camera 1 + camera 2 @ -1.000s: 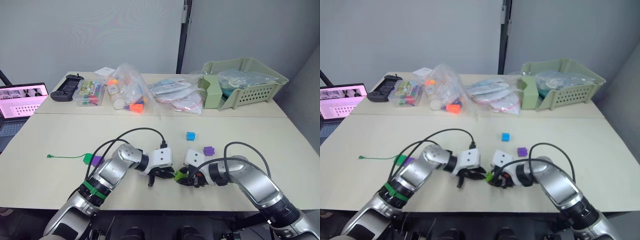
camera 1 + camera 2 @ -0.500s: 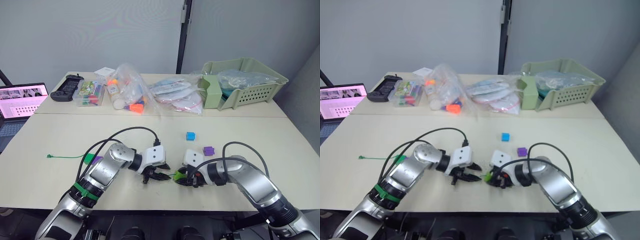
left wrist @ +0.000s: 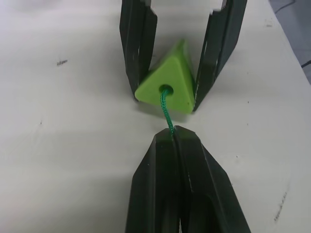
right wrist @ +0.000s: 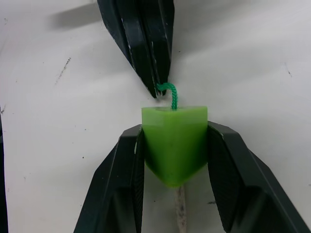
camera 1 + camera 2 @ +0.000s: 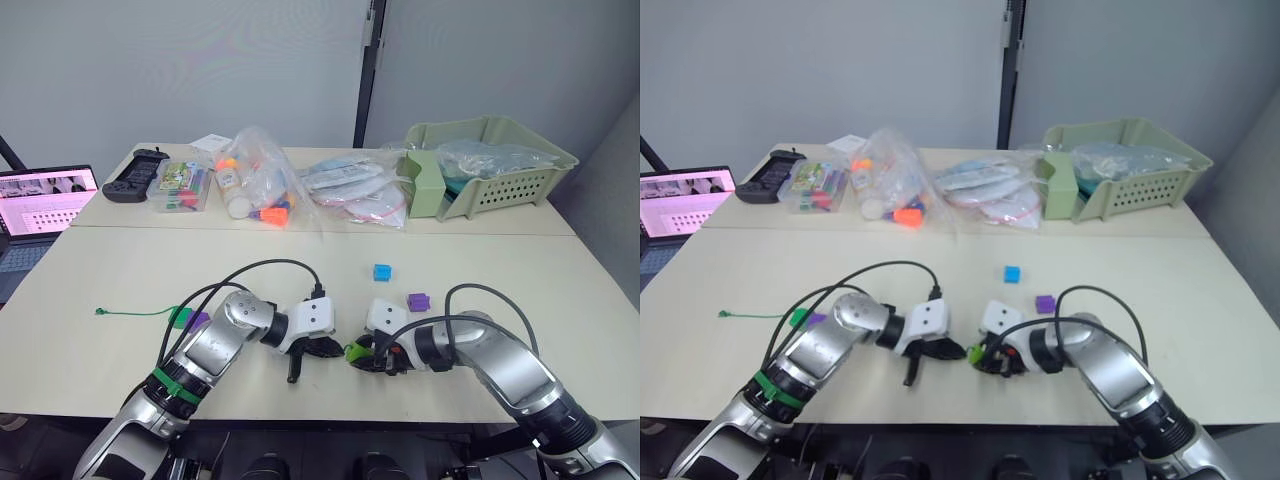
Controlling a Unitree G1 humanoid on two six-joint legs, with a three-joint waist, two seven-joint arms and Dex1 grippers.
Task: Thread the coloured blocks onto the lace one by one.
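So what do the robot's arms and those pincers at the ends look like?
Both arms are silver-grey metal tubes with rounded joints. The left arm wears a green band near the elbow. Each ends in a white boxy wrist block, with a thick black cable looping over it. The left pincer and right pincer each have two slim, tapering black fingers.

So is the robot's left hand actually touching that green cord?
Touching. The left wrist view shows the left hand pinched shut on the green cord where it leaves the light green block.
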